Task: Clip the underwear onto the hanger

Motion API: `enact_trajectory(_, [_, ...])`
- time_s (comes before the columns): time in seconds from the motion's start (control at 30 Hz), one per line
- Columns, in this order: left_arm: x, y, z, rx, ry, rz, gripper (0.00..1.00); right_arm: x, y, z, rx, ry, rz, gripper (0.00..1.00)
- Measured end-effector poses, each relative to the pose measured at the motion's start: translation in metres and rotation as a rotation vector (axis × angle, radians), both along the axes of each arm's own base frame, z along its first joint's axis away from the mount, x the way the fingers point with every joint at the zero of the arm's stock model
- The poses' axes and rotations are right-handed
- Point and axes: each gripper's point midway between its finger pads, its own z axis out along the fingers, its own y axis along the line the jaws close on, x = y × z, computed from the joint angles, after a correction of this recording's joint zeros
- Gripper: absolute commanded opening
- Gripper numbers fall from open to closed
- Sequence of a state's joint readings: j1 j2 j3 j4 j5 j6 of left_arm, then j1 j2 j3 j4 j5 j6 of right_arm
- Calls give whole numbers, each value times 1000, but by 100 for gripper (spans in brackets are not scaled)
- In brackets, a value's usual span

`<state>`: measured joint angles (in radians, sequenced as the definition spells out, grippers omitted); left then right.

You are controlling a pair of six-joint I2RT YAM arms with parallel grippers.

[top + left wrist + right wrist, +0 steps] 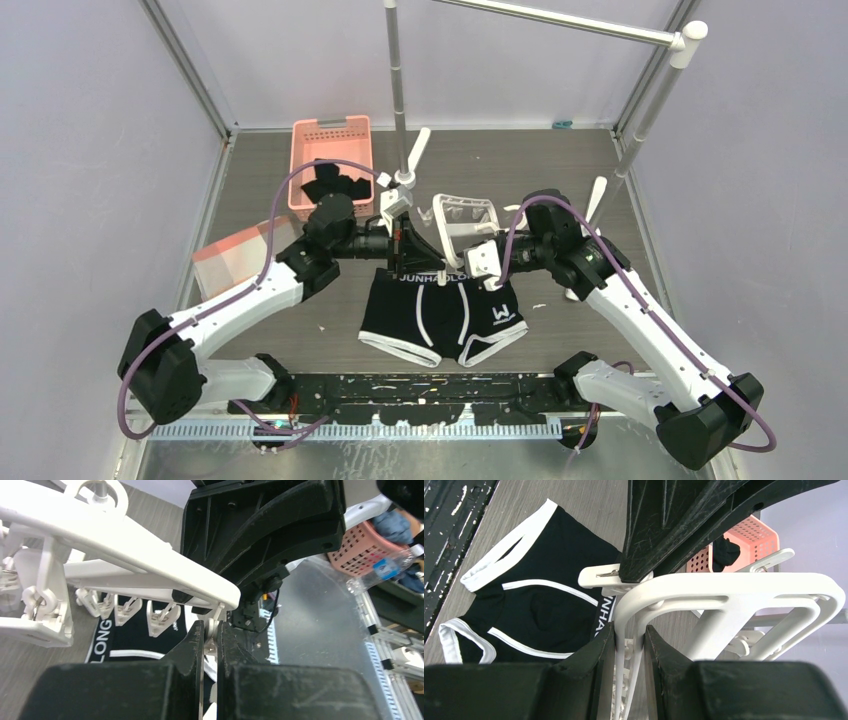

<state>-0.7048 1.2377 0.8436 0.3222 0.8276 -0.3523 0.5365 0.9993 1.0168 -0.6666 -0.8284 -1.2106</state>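
On the table [560, 180], the underwear [440, 315] lies spread between the arms, waistband far, just under the hanger [465, 215]. The right gripper [630, 630] pinches the hanger's near frame bar, by its left corner. The left gripper [211, 630] is pressed together on a clip [217, 614] at its left side.

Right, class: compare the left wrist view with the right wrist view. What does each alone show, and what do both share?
Only the left wrist view shows the plastic bottle. Only the right wrist view shows the white-piped leg openings of the underwear, and the right claw closed around a hanger bar. Both show the hanger, small clips under it, the left claw pinched shut on a white tab at its corner, the black underwear and the pink basket.
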Motion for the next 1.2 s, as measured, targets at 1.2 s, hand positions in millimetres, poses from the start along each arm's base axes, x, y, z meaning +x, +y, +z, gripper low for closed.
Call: enact_trajectory(1.2, [46,30,-23,396,-184,284,0,44,23,-24,36,57,-70,10])
